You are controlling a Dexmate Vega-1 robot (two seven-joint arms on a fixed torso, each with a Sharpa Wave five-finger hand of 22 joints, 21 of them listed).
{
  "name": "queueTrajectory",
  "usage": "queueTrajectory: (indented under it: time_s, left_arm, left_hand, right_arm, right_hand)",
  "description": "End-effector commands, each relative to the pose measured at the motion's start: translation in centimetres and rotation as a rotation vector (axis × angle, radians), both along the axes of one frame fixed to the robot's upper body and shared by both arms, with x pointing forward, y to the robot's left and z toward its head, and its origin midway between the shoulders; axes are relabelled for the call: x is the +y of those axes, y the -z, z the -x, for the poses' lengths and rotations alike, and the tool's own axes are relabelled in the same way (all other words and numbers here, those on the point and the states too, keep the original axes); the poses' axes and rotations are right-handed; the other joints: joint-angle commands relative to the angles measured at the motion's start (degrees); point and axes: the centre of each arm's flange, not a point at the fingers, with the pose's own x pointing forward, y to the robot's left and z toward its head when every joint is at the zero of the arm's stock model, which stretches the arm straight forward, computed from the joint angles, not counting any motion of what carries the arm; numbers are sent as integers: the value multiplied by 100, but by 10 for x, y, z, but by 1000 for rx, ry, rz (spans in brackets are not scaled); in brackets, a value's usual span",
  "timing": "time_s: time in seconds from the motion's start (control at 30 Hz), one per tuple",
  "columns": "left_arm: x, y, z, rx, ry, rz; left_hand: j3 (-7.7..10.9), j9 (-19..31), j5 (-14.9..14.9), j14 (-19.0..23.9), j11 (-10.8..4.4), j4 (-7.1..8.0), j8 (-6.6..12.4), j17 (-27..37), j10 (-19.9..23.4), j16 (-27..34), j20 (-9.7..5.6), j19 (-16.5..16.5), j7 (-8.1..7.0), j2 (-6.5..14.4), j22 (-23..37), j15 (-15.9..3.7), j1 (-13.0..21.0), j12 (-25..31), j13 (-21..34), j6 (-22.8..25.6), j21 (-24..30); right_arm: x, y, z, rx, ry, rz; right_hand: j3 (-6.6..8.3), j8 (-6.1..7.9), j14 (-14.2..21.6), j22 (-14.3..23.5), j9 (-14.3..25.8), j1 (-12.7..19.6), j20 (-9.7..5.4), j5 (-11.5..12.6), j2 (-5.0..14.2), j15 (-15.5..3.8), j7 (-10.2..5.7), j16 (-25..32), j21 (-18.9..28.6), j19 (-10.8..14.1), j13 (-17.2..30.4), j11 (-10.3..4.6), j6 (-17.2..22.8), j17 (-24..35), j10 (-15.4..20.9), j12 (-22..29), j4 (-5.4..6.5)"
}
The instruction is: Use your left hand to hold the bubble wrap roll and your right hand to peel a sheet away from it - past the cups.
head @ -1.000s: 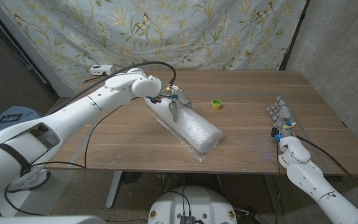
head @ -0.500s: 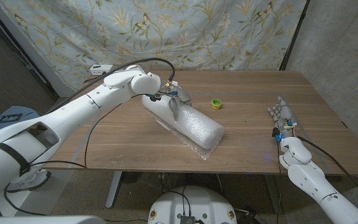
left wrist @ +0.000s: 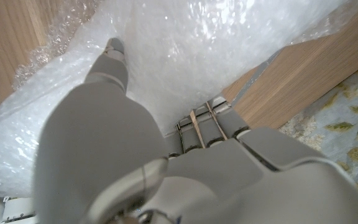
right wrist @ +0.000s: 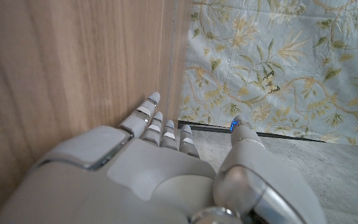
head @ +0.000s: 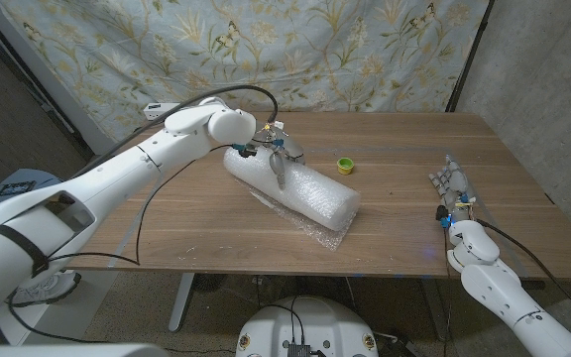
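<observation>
Left hand (left wrist: 166,168) right up against the bubble wrap (left wrist: 185,56)

One fingertip (left wrist: 112,48) is pressed into the wrap, and the other fingers curl in underneath it, so the plastic spreads just ahead of the hand. Wooden table (left wrist: 316,68) shows off to both sides, with a bit of floral cloth (left wrist: 353,134) past its edge.

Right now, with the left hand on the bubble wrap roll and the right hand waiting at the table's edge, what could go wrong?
1. The left hand holds the bubble wrap roll only near its middle, so the roll may swing or roll when pulled.
2. The loose sheet edge lies under the roll, hard for the right hand to catch.
3. The small yellow-green cup stands close beside the roll and might be knocked.
</observation>
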Motion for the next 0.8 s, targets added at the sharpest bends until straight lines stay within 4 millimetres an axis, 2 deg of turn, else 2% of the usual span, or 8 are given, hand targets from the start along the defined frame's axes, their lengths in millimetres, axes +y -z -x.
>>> queueTrajectory:
  time_s: [0.03,0.8]
  left_arm:
    - [-3,-16,8,61,-8,89]
    - [2,-25,13,163,-37,267]
  left_hand:
    - [131,12,23,669,-385,114,-2,34,430,2,2,-15,-4,324,15,-610,250,-3,475,54,41]
    - [141,18,49,698,-319,85,-65,107,441,-21,11,-66,60,396,-15,-582,273,-64,531,102,121]
  right_arm:
    - [-4,1,4,2,0,6]
    - [-7,-10,11,-13,-21,74]
  right_hand:
    - [44,12,33,11,25,-34,14,-11,5,15,-20,19,29,10,15,-13,-20,11,-29,40,-17]
    - [46,22,28,12,26,-48,17,-15,-2,28,-24,23,31,11,16,-11,-11,16,-21,48,-10]
